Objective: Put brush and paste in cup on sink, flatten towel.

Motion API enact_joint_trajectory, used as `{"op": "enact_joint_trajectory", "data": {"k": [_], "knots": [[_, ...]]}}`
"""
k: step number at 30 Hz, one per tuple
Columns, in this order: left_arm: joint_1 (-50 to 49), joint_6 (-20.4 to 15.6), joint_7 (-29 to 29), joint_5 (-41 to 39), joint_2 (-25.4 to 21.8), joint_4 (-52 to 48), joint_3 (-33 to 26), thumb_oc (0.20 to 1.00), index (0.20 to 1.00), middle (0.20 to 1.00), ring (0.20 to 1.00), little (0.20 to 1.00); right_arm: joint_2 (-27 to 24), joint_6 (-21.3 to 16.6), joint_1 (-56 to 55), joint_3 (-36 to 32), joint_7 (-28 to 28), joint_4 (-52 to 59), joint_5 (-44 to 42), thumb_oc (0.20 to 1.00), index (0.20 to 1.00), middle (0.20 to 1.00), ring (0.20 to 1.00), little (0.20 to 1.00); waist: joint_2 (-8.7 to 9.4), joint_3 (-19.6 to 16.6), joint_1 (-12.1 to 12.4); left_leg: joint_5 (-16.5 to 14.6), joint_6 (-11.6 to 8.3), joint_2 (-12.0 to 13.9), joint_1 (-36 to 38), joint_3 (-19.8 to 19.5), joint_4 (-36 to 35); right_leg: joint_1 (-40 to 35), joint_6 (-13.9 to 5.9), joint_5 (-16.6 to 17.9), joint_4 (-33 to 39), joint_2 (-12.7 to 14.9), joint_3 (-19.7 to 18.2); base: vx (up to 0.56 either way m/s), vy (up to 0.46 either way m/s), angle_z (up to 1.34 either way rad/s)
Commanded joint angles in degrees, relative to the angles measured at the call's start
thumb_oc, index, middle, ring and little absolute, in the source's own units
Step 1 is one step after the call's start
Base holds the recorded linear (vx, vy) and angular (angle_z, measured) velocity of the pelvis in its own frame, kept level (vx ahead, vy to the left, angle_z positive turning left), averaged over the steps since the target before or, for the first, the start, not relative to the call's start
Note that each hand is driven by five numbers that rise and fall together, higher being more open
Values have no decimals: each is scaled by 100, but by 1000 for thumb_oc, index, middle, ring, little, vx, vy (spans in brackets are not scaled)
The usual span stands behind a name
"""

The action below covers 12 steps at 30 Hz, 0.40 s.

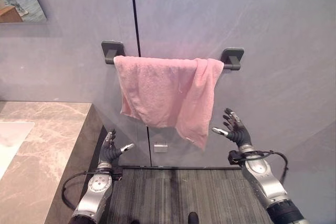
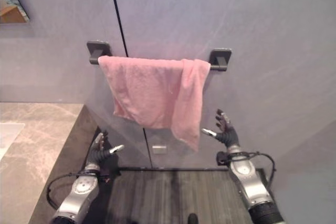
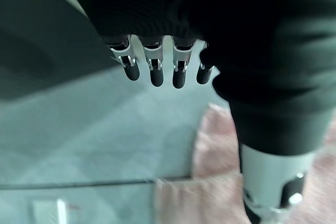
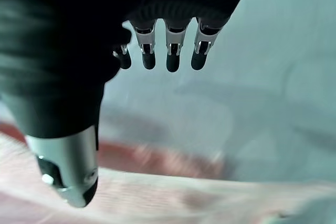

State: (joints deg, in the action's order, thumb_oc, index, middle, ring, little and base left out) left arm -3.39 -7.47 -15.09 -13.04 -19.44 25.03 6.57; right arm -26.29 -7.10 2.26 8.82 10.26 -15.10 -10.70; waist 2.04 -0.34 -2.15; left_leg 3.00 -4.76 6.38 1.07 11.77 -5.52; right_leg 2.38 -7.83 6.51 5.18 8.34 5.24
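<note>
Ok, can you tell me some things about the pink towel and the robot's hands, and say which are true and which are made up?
1. The pink towel hangs over a dark bar on the wall. True.
2. The towel hangs flat and even. False: its right part is bunched and droops lower than the rest.
3. The right hand grips the towel. False: it is open, close to the towel's low corner, holding nothing.
4. The left hand is open, below the towel, beside the stone counter. True.
</note>
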Motion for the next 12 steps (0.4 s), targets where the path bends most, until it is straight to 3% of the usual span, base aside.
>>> {"op": "enact_joint_trajectory", "data": {"k": [1,12], "knots": [[249,-204,0,55,-235,256,25,1000,1000,1000,1000,1000,-65,-302,154,-51,232,-87,523,1000,1000,1000,1000,1000,130,-78,-27,19,-128,141,83,192,52,-76,-343,252,-18,341,33,0,0,0],[187,-21,379,64,182,1887,272,1000,1000,1000,1000,1000,466,-127,-206,306,-121,-2164,116,1000,1000,1000,1000,1000,50,-63,-166,11,-112,140,171,272,52,-66,-301,271,-18,311,-83,-18,8,-7]]}}
